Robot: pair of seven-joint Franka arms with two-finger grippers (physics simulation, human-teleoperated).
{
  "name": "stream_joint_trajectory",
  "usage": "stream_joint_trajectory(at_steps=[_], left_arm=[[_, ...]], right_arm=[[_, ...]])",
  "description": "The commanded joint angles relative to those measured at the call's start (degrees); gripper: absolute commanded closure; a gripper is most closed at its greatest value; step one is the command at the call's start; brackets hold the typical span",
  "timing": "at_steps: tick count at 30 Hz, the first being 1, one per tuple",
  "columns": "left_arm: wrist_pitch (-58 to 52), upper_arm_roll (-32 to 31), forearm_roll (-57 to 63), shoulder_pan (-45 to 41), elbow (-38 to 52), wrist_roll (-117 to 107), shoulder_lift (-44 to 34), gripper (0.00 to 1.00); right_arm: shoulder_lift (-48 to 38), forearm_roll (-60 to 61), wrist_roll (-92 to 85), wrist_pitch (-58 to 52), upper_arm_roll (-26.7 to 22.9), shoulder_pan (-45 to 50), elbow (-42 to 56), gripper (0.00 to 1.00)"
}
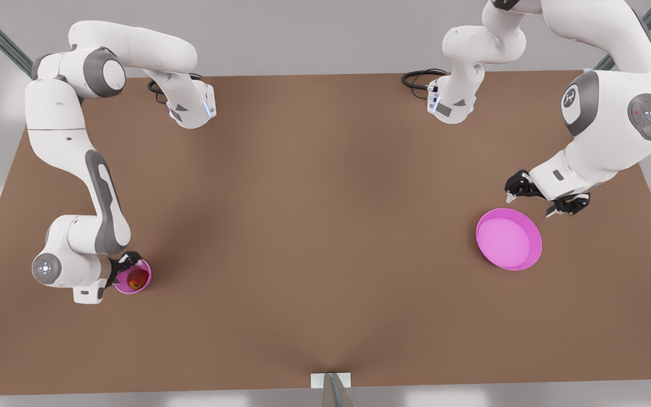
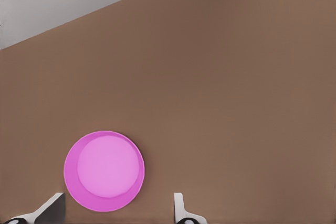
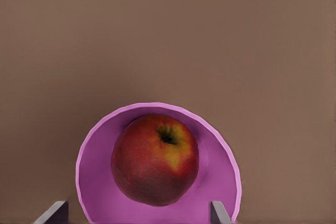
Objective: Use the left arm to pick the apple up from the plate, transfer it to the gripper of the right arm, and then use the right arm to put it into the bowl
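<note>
The apple (image 1: 138, 277) (image 3: 155, 159), red with a yellow-orange patch, lies inside the small pink bowl (image 1: 125, 288) (image 3: 94, 182) at the front view's left. My right gripper (image 1: 126, 267) (image 3: 137, 205) hovers just over the bowl, open, its fingertips standing clear on either side of the apple. The wide pink plate (image 1: 509, 238) (image 2: 105, 169) sits at the front view's right with nothing on it. My left gripper (image 1: 530, 203) (image 2: 116, 199) hangs open high above the table near the plate, holding nothing.
The brown table (image 1: 314, 226) stretches between bowl and plate. Both arm bases (image 1: 190, 104) stand at the table's far edge with black cables. A small white bracket (image 1: 331, 381) sits at the near edge.
</note>
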Motion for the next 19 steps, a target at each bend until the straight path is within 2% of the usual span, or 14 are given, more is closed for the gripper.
stream_joint_trajectory(at_steps=[1, 4, 5, 6, 7, 8, 9, 11, 13, 19], left_arm=[[-0.7, 0.0, 0.0, 0.1, 0.0, -14.0, 0.0, 0.00], [-0.7, 0.0, 0.2, 0.0, 0.0, -14.0, -0.1, 0.00], [-0.6, 0.0, 0.2, 0.0, 0.0, -14.0, -0.1, 0.00], [-0.6, 0.0, 0.3, 0.0, 0.1, -14.1, 0.0, 0.00], [-0.2, 0.0, 0.4, 0.0, 0.2, -14.2, 0.2, 0.00], [-0.5, 0.0, 0.4, 0.0, 1.9, -15.3, 1.4, 0.00], [-0.4, 0.0, 0.4, 0.0, 2.8, -15.6, 2.0, 0.00], [-0.3, 0.0, 0.5, 0.3, 4.0, -15.6, 3.2, 0.00], [0.1, 0.0, 0.5, 0.3, 4.5, -15.5, 4.2, 0.00], [0.2, 0.0, 0.5, 0.2, 5.0, -15.3, 4.8, 0.00]], right_arm=[[-0.8, 0.0, -6.7, 0.5, 0.2, 0.4, 0.6, 0.00], [-7.5, -1.0, -2.6, -5.3, 1.8, 2.5, 8.8, 0.00], [-10.0, -1.4, 8.8, -12.8, 5.0, 3.2, 13.1, 0.00], [-15.3, -0.3, 15.0, -13.4, 5.4, 4.2, 13.9, 0.00], [-22.4, 0.1, 25.1, -15.7, -0.5, 10.4, 12.6, 0.00], [-28.2, 3.4, 32.9, -20.2, -9.7, 18.8, 9.7, 0.00], [-30.4, 7.6, 39.7, -25.9, -17.7, 24.6, 8.2, 0.00], [-34.8, 9.1, 39.3, -22.2, -18.6, 24.6, 0.3, 0.00], [-32.1, 9.3, 40.4, -22.0, -17.8, 25.2, 0.8, 0.00], [-31.6, 9.4, 41.3, -22.7, -16.9, 25.6, 4.2, 0.00]])
